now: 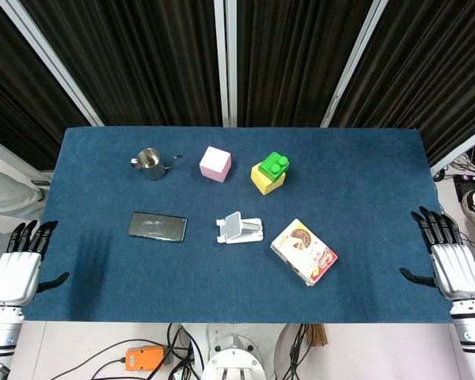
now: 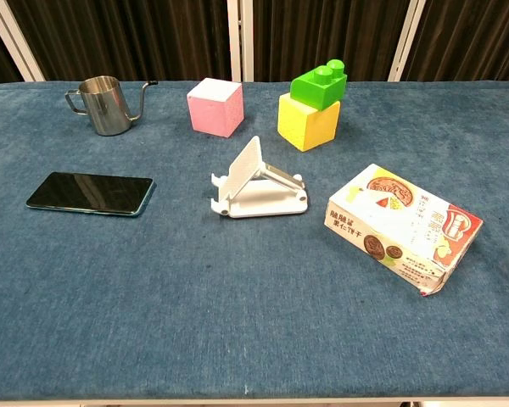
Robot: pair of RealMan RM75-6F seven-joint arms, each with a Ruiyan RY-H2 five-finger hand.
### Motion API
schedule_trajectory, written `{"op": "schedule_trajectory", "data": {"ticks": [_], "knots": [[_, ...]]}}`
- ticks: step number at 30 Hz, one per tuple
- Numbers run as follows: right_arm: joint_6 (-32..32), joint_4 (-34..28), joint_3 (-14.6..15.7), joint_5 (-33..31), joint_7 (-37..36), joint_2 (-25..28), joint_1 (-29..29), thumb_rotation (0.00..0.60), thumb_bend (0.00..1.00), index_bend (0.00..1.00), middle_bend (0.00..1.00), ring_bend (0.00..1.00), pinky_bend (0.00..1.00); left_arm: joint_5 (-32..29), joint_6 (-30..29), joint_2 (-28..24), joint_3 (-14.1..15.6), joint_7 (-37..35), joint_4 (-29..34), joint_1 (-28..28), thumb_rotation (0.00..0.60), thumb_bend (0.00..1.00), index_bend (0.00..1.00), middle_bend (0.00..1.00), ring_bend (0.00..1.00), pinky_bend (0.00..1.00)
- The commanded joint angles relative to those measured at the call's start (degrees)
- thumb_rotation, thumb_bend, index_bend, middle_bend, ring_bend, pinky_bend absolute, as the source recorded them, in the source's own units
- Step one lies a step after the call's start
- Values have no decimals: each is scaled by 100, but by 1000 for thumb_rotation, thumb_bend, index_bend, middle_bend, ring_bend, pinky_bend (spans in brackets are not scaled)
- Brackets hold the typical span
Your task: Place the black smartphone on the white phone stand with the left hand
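The black smartphone [image 1: 157,226] [image 2: 91,192] lies flat on the blue table, left of centre. The white phone stand [image 1: 239,229] [image 2: 256,184] sits at the middle of the table, a short way to the phone's right, with nothing on it. My left hand [image 1: 20,265] hovers at the table's left edge, fingers spread, holding nothing, well left of the phone. My right hand [image 1: 447,259] hovers at the right edge, fingers spread too and holding nothing. Neither hand shows in the chest view.
A small steel pitcher [image 1: 151,164] [image 2: 104,104] stands behind the phone. A pink cube [image 1: 215,164] [image 2: 215,107] and a yellow block topped by a green brick [image 1: 270,172] [image 2: 314,106] stand behind the stand. A snack box [image 1: 303,252] [image 2: 404,228] lies to its right.
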State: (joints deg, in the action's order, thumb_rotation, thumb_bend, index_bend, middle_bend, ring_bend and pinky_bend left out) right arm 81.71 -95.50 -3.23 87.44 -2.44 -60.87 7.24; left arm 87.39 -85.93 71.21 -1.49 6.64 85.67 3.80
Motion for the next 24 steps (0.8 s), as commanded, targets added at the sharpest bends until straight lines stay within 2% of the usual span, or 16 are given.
{"op": "schedule_trajectory", "data": {"ticks": [1,7,12,19,24], "knots": [[9,-14,-4,-2,9,7,-1,600,186,0,11,0,25,-15,55,-16,-16,-68,57,45,600,30,75,122,43,15],[82,-80,-36,57,55,89,8,600,186,0,11,0,25,167,576,-54,-241,-310,353,623,600,70,125,153,65,15],[157,-148,-29,145,72,150,-4,600,186,0,11,0,25,129,1586,53,-538,-94,541,1490,600,83,175,205,111,15],[189,-154,1,77,58,151,-71,600,186,0,11,0,25,-491,3072,542,-712,608,348,2486,600,94,176,205,97,14],[160,-118,0,-1,39,131,-87,600,186,0,11,0,26,-940,3483,907,-712,970,156,2783,600,104,200,205,90,15]]}}
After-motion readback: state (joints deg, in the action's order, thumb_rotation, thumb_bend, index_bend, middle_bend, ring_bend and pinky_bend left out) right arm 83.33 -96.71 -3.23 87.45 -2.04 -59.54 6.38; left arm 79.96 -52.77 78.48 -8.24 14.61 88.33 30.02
